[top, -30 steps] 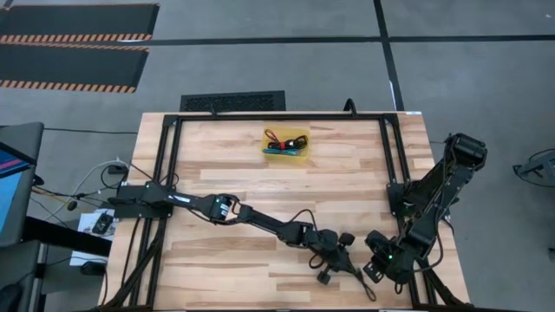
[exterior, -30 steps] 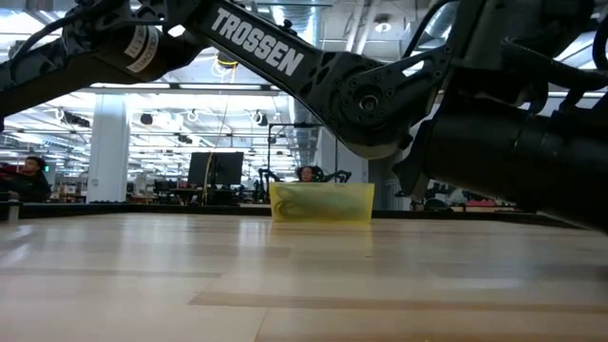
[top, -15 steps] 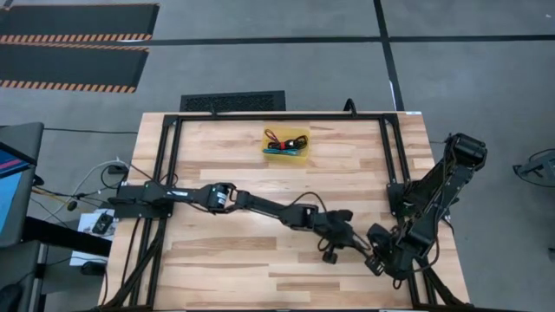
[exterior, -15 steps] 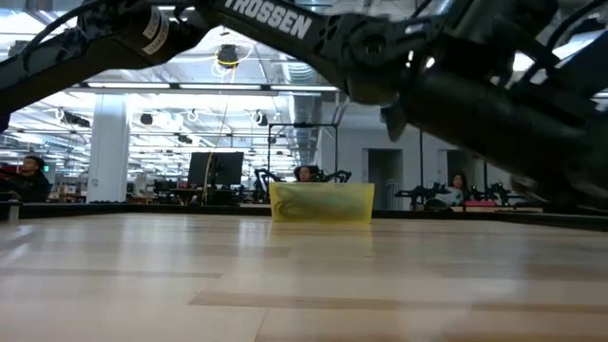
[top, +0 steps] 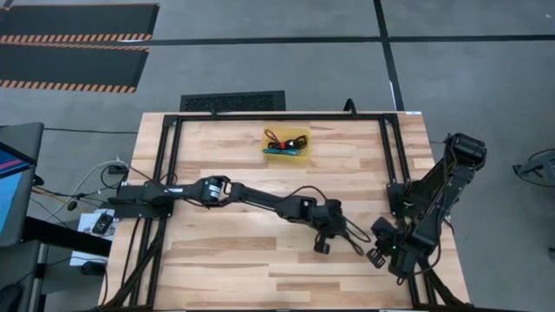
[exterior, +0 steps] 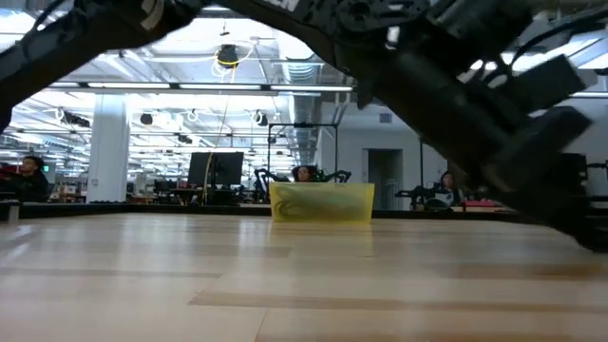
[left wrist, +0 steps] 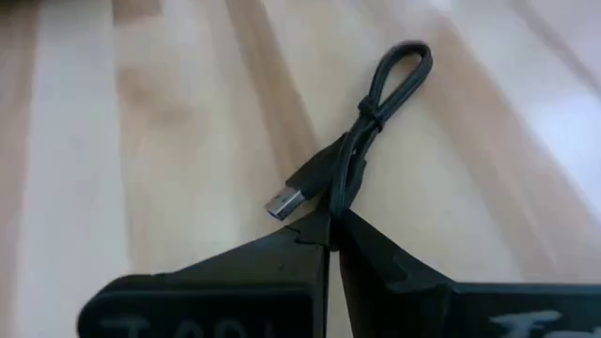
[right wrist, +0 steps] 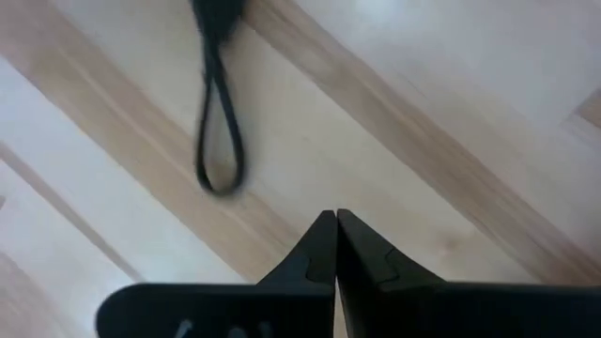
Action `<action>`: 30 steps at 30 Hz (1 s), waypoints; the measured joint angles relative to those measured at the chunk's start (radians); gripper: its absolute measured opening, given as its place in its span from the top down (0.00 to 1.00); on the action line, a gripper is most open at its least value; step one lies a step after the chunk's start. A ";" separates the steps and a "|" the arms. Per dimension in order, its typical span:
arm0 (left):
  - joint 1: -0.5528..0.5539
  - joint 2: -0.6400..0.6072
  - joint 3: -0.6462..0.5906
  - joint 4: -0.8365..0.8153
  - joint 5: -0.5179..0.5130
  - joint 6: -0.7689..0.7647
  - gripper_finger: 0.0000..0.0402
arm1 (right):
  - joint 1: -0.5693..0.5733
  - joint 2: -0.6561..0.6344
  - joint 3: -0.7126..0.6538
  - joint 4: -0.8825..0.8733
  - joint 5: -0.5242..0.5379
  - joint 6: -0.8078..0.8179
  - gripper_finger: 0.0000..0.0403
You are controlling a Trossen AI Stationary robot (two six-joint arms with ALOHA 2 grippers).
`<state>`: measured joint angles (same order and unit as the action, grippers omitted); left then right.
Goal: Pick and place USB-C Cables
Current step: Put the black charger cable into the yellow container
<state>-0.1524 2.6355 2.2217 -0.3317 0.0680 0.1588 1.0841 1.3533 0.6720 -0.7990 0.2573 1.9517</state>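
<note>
- Looking from the high view, the left hand reaches across the desk to just beside the right hand. A thin black cable trails from it toward the right hand. The other cables lie in a yellow bin at the far middle, well apart. They are a tangle of black, red and light blue there.
- Judging by that limp curve, the cable is light and floppy. Only its plug would be stiff. A pinch on the cord should hold, though the free loop will swing.
- Turning to the low view, the bin stands at the far edge of the desk. Dark arm parts fill the upper right. The cable does not show here. People sit small in the room beyond.
- Moving to the left wrist view, the left hand is closed to a narrow pinch on the cable. The hold sits on the end of the bundled cord, beside the silver plug. The cord is black and doubled, tied near the middle, ending in a small loop. That spot looks sound, as the plug's body should stop the thin cord slipping through.
- Ending with the right wrist view, the right hand has its tips pressed together on nothing. The loop of the cable lies just ahead of it, apart from the tips.
</note>
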 joint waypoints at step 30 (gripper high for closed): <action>0.486 -0.882 -1.308 0.745 -0.224 0.071 1.00 | -0.183 0.000 0.000 -0.001 0.168 -0.177 0.95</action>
<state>0.3335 1.7531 0.9142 0.4135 -0.1555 0.2299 0.9009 1.3533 0.6716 -0.8000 0.4258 1.7745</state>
